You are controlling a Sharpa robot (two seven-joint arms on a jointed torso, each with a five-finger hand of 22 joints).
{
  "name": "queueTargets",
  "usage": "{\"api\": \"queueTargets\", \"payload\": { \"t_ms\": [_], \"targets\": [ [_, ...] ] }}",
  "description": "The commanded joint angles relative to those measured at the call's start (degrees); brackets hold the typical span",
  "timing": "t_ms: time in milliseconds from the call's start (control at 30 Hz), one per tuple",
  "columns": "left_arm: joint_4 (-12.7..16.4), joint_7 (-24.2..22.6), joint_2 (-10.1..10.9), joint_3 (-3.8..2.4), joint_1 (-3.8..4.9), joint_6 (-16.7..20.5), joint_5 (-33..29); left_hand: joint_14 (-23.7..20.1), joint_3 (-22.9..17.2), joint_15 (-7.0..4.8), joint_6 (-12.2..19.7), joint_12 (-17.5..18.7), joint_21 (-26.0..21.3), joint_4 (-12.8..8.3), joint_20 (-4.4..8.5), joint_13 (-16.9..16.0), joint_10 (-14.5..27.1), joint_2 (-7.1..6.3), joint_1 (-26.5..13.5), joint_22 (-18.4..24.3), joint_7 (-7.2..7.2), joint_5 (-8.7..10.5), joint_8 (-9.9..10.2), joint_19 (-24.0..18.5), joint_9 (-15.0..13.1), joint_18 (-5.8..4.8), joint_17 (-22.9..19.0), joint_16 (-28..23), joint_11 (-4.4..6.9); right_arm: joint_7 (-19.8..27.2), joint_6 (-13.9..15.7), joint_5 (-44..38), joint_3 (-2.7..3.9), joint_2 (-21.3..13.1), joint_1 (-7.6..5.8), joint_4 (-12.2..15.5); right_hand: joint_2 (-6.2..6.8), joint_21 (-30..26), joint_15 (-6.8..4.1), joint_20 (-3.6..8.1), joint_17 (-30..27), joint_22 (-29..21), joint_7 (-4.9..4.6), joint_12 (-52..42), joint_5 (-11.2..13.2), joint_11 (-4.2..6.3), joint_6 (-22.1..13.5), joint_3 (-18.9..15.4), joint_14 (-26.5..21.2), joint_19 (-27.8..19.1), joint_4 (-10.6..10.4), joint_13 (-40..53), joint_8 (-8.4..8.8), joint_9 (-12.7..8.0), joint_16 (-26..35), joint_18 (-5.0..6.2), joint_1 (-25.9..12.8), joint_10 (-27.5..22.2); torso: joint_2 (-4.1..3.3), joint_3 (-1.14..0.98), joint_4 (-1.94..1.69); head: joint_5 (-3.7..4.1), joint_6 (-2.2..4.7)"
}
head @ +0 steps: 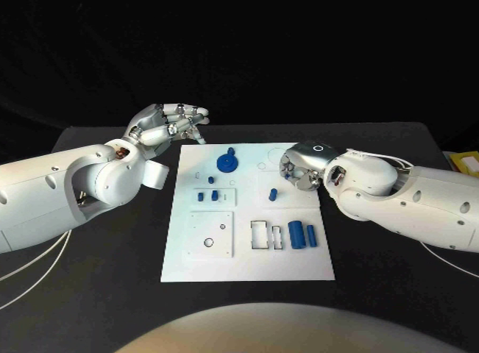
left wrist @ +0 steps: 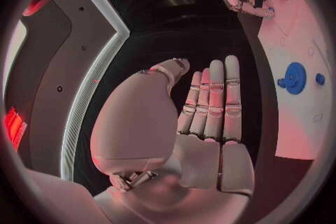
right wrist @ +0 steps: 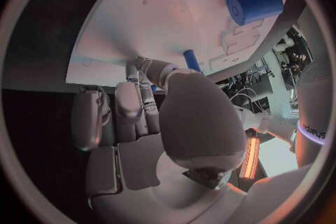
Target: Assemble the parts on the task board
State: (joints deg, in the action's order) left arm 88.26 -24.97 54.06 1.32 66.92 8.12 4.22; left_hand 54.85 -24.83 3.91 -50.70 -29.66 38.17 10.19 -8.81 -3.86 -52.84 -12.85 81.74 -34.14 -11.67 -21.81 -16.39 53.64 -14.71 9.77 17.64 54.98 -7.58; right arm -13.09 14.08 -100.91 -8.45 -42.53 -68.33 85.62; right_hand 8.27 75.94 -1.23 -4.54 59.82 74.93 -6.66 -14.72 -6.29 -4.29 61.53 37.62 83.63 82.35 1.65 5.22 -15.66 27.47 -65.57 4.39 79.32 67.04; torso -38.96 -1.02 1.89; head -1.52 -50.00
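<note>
My right hand (head: 299,168) hovers over the upper right part of the task board (head: 250,265), palm turned down toward it; in the right wrist view its fingers (right wrist: 133,106) reach out toward a small blue peg (right wrist: 191,59), and I cannot tell whether they have closed on it or only touch it. In the head view a short blue peg (head: 272,194) stands just below that hand, near the middle of the board. My left hand (head: 171,122) sits at the upper left of the head view, just off the board's top left corner, its fingers stretched flat and side by side in the left wrist view, holding nothing. Further out, a blue gear (head: 227,161) sits near the board's upper middle, two small blue pins (head: 207,196) lie left of centre, and a thick blue cylinder (head: 296,233) with a thinner one (head: 313,235) beside it rests at the lower right. I judge this to be the picking step: my right hand is going for the peg. Next I need a firm pinch on it, then a straight lift.
</note>
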Motion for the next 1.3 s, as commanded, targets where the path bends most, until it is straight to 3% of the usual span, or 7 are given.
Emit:
{"api": "queueTargets", "payload": {
  "t_ms": [33, 500, 600, 767, 1300],
  "targets": [
    [0.15, -0.08, -0.06, -0.04, 0.04, 0.02, 0.09, -0.28, 0.08, 0.09, 0.07, 0.32, -0.37, -0.39, -0.32, 0.07, 0.04, 0.12, 0.5, 0.08, -0.27, 0.25, 0.38, 0.05, 0.08, 0.54, -0.07, -0.29, -0.47, -1.45, -3.3, -0.38, -0.7, -0.26, 0.89, -0.29, -1.33, 0.37, -0.21, -0.05, -0.05, 7.62, -0.22, 0.06, 0.3, 1.18, 0.45, 0.77, 0.58, 0.42, 0.22, 2.56, -0.22, 1.35, -0.31, -1.11, 0.04, 1.33, -0.02, -0.04, 0.0, -0.06, 0.0],
    [0.17, 0.08, -0.05, -0.04, 0.04, 0.03, 0.09, -0.48, 0.2, 0.31, 0.61, 0.63, -0.6, -0.57, -0.46, 0.07, 0.57, 0.09, 0.38, 0.15, -0.55, 0.26, 0.8, -0.08, 0.3, 0.5, -0.31, -0.35, -0.74, -1.13, -2.08, -0.12, -0.7, -0.39, 0.95, -0.47, -0.89, -0.06, 0.06, -0.19, -0.55, 7.66, -0.65, 0.7, 1.65, 0.84, -0.38, 2.56, 0.51, 0.11, 0.77, 3.46, 0.16, 2.99, -0.24, -1.02, -1.86, 0.23, 0.0, 0.02, 0.06, -0.08, 0.0],
    [0.18, 0.18, -0.05, -0.04, 0.04, 0.03, 0.09, -0.51, 0.22, 0.35, 0.7, 0.67, -0.63, -0.59, -0.49, 0.06, 0.67, 0.1, 0.35, 0.17, -0.59, 0.27, 0.87, -0.09, 0.33, 0.49, -0.35, -0.35, -0.78, -0.64, -1.88, 0.52, -0.71, -0.38, 0.95, -0.52, 0.04, -0.39, 0.39, -0.52, -0.79, 7.6, -0.88, 1.27, 1.54, 0.54, -0.92, 0.71, 0.45, -0.08, 0.21, 3.68, 0.03, 4.14, -0.26, -0.97, -3.63, -0.67, 0.0, -0.01, 0.02, -0.04, 0.0],
    [0.18, 0.34, -0.03, -0.04, 0.04, 0.02, 0.09, -0.56, 0.24, 0.41, 0.87, 0.74, -0.69, -0.64, -0.53, 0.06, 0.85, 0.12, 0.32, 0.18, -0.66, 0.26, 0.99, -0.12, 0.39, 0.49, -0.41, -0.35, -0.85, -0.1, -1.49, 1.35, -0.71, -0.37, 0.95, -0.42, 0.27, -0.5, 0.46, -0.68, -0.9, 7.63, -0.66, 1.62, 0.79, 0.49, -1.27, -0.92, 0.4, -0.1, -0.26, 3.87, -0.02, 5.0, -0.35, -0.95, -4.45, -1.03, -0.01, -0.03, 0.0, -0.01, 0.0],
    [0.22, 0.44, 0.01, -0.04, 0.04, 0.11, 0.09, -0.69, 0.28, 0.53, 1.31, 0.88, -0.8, -0.9, -0.61, 0.03, 1.35, 0.14, 0.41, 0.21, -0.84, 0.24, 1.29, -0.14, 0.54, 0.5, -0.57, -0.33, -1.03, -0.35, -0.87, 2.06, -0.71, -0.16, 0.95, -0.09, 1.53, -0.85, 0.8, -0.97, -1.09, 7.64, -1.19, 2.51, -0.48, 0.04, -3.65, -2.91, 0.32, -0.14, -1.86, 4.15, 2.21, 4.88, -0.65, -0.92, -6.0, -1.88, 0.01, 0.0, 0.01, -0.13, 0.0]
  ]
}}
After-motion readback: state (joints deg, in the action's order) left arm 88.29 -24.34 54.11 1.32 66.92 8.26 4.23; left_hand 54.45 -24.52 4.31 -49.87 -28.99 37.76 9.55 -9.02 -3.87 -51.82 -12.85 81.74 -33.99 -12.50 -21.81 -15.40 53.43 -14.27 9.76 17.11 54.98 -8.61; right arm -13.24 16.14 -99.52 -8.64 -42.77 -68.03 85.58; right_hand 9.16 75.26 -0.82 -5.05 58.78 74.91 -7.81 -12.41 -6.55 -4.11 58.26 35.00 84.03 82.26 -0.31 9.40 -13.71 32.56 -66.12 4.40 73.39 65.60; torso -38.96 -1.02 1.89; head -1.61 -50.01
